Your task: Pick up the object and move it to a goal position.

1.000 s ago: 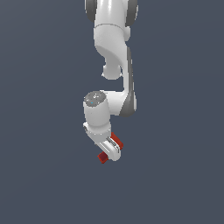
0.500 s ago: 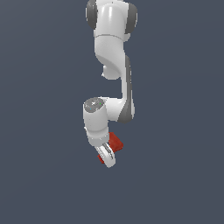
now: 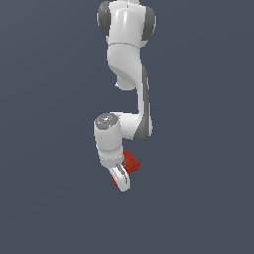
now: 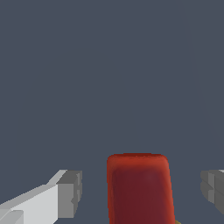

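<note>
The red-orange object (image 3: 132,160) lies on the dark grey floor, mostly hidden behind my white hand in the exterior view. My gripper (image 3: 122,182) is low over it. In the wrist view a rounded red end of the object (image 4: 139,188) stands between my two fingers, with one grey fingertip (image 4: 70,194) on one side and the other (image 4: 213,190) at the frame's edge. There is a gap on both sides, so the jaws stand open around the object without touching it. Its handle and dark tip do not show.
The dark grey floor (image 3: 54,198) runs flat all around. The arm's own links (image 3: 130,64) rise above the hand.
The hand has turned about its axis and come down a little over the object; less of the red object shows beside it in the exterior view.
</note>
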Robot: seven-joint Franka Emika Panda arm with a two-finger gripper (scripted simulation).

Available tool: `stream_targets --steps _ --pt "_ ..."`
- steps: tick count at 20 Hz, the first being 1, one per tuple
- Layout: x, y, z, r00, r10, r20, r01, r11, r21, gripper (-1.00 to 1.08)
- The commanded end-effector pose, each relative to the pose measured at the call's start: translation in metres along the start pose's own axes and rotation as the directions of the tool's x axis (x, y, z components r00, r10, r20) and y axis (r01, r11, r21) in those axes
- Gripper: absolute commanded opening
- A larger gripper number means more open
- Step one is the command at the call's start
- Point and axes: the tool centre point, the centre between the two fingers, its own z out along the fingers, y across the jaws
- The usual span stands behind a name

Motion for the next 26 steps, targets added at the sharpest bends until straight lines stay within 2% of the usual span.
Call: stream_targets --steps 1,8,9,26 --pt "0.000 0.001 0.008 1.000 0.002 0.000 -0.002 1.000 0.000 1.08" --pt "0.000 0.001 0.021 1.000 0.004 0.000 -0.004 1.000 0.000 1.08" --pt "0.000 0.001 0.021 1.000 0.004 0.000 -0.004 1.000 0.000 -1.00" --pt "0.002 -0.002 0.007 1.000 0.004 -0.001 -0.004 1.000 0.003 -1.00"
